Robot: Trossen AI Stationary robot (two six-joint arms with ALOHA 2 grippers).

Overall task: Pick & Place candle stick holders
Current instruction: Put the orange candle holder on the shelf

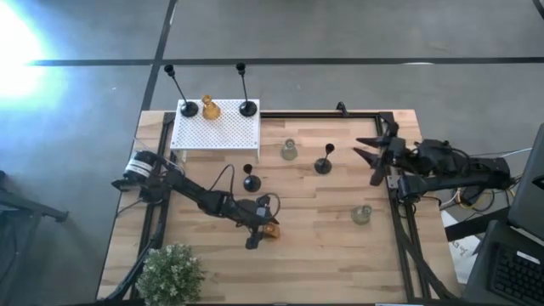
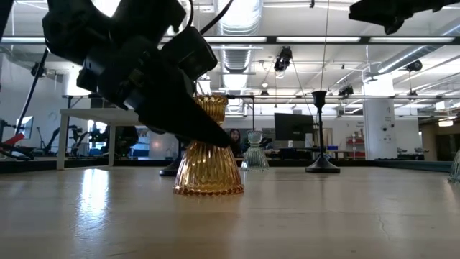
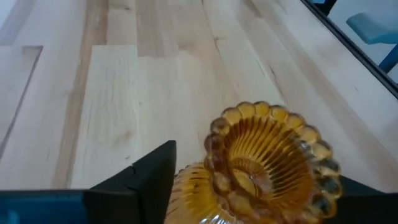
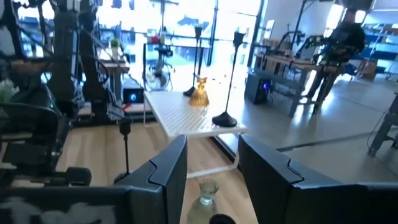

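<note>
An amber glass holder [image 1: 270, 228] stands upright with its base on the table, near the front middle; it also shows in the low view [image 2: 208, 169]. My left gripper [image 1: 260, 228] is open, low over the table, with one finger on either side of the holder [image 3: 267, 162]. My right gripper [image 1: 371, 155] is open and empty, raised at the table's right side, and also shows in its own wrist view [image 4: 211, 168]. Two black holders [image 1: 251, 180] [image 1: 323, 163] and two pale green ones [image 1: 289, 151] [image 1: 362, 214] stand on the table. My left gripper has its fingers [image 3: 146, 180] level beside the amber holder's narrow upper part [image 2: 212, 108], one on each side. I cannot tell whether they touch it. The holder stands upright with its flared base [image 2: 208, 183] flat on the table.
A white perforated box [image 1: 217, 136] at the far left carries two black holders [image 1: 189, 108] [image 1: 247, 107] and an amber one [image 1: 210, 108]. A green potted plant [image 1: 170, 274] stands at the near left corner. Dark rails run along the table's sides.
</note>
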